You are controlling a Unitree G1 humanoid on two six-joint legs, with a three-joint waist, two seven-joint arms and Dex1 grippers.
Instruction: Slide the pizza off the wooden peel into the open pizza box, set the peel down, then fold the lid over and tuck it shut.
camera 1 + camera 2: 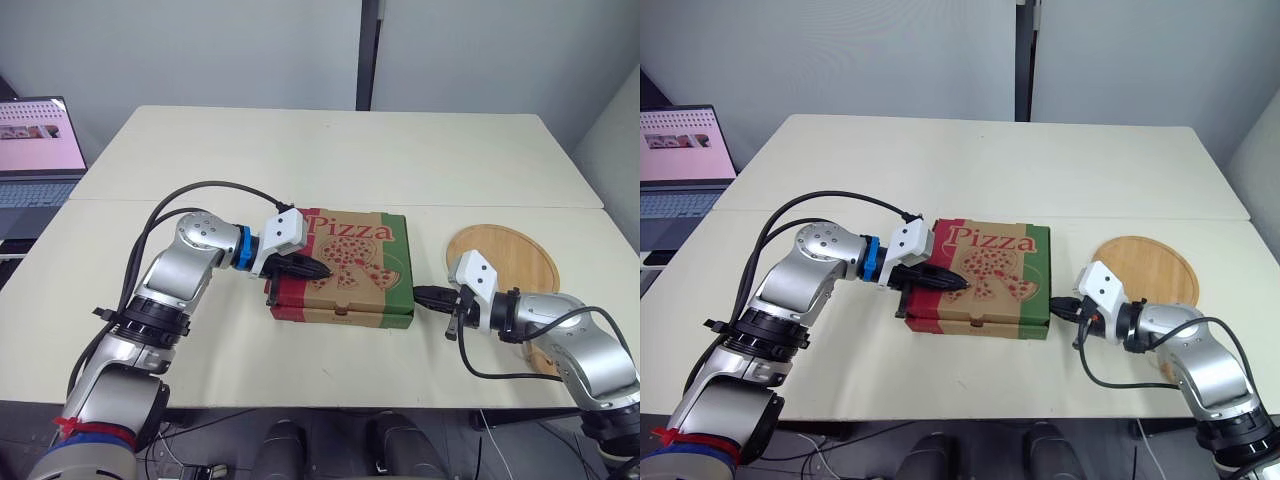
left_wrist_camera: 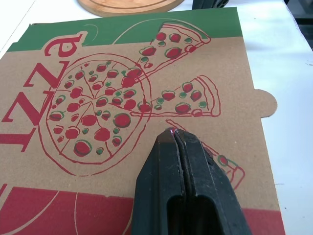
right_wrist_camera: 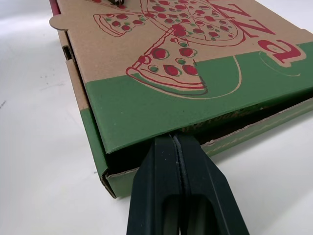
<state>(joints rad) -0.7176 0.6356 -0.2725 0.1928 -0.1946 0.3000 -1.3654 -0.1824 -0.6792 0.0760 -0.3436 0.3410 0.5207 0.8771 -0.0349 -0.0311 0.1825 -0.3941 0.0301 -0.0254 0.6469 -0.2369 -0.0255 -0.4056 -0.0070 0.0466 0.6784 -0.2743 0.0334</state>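
The pizza box [image 1: 350,268] lies on the white table with its printed lid folded down over it. My left gripper [image 1: 318,270] is shut with nothing in it, and its fingertips rest on the lid's top [image 2: 146,98] near the printed pizza. At the box's right side my right gripper [image 1: 420,294] is shut too, its tips against the green side flap [image 3: 161,115], where the lid edge still stands slightly raised over the box wall. The round wooden peel [image 1: 510,262] lies flat on the table to the right of the box, bare.
An open laptop [image 1: 35,150] stands at the table's far left edge. A seam [image 1: 300,203] runs across the table behind the box. Black cables [image 1: 200,190] loop from my arms over the table.
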